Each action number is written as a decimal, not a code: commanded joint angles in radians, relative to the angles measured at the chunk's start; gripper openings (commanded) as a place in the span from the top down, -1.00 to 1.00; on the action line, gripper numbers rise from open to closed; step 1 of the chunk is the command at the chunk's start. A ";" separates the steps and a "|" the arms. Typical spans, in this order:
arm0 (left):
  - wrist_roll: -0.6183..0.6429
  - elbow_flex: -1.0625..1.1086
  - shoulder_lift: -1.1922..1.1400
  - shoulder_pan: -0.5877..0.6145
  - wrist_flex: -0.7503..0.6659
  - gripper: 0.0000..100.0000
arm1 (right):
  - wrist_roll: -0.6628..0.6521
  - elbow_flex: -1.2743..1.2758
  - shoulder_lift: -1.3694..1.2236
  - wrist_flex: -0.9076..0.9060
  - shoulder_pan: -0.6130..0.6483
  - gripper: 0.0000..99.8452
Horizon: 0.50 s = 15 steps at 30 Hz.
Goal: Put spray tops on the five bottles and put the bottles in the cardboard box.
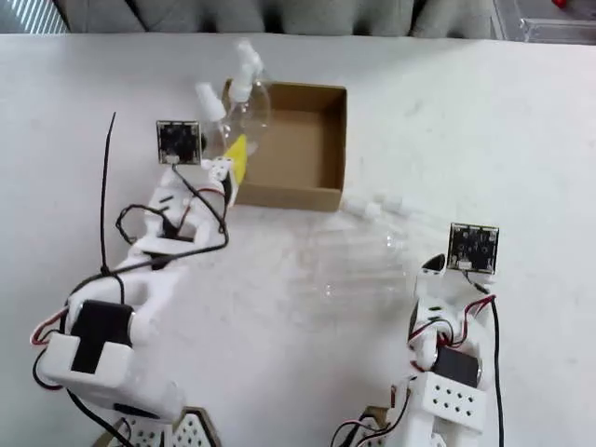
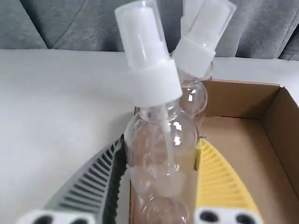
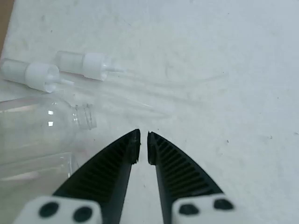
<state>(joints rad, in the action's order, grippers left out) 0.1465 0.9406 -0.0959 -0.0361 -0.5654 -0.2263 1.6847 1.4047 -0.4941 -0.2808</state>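
Clear plastic sat between the fingers of the left gripper (image 2: 160,144). It was clamped on a capped bottle (image 2: 161,179), with the grey finger (image 2: 100,179) pressed to one side and the yellow finger (image 2: 219,182) to the other. The capped bottle stood nearly upright, leaning a little. Above the fingertips, a white spray top (image 2: 149,70) was seated on its neck. Its wall was see-through from the shoulder down.

Just past the tips, a second bottle (image 2: 194,100) leaned the other way under its own sprayer (image 2: 201,37), so the two heads spread apart in a V. Both stood at the far left corner of the cardboard box (image 2: 243,100), whose brown floor ran out on the yellow finger's side. It could not be told whether the capped bottle's base was inside the wall or over it.

The right gripper (image 3: 143,145) hung low over the white table (image 3: 233,70), well apart from the box. Its black fingers were drawn almost together, with a thin slit between the tips and nothing in them. Ahead of the tips and off to one side, an open bottle (image 3: 46,121) lay on its side with its threaded neck bare. A further clear body (image 3: 32,163) lay alongside it, nearer the gripper, though its outline was faint.

Beyond the open bottle, two loose tops lay side by side on the table. These were the outer loose top (image 3: 39,74) and the inner loose top (image 3: 91,65), each trailing a thin dip tube.
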 commanded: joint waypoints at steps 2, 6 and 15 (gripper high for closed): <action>-0.014 -0.020 0.008 -0.010 -0.026 0.85 | -0.008 0.011 -0.008 0.018 0.002 0.97; -0.014 0.015 0.013 -0.013 -0.031 0.63 | -0.008 0.011 -0.008 0.019 0.002 0.97; -0.014 0.021 0.015 -0.010 -0.031 0.58 | -0.008 0.011 -0.008 0.019 0.002 0.97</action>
<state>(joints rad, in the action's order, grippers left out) 0.1450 0.9651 -0.0959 -0.0361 -0.5731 -0.2263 1.6847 1.4016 -0.4941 -0.2808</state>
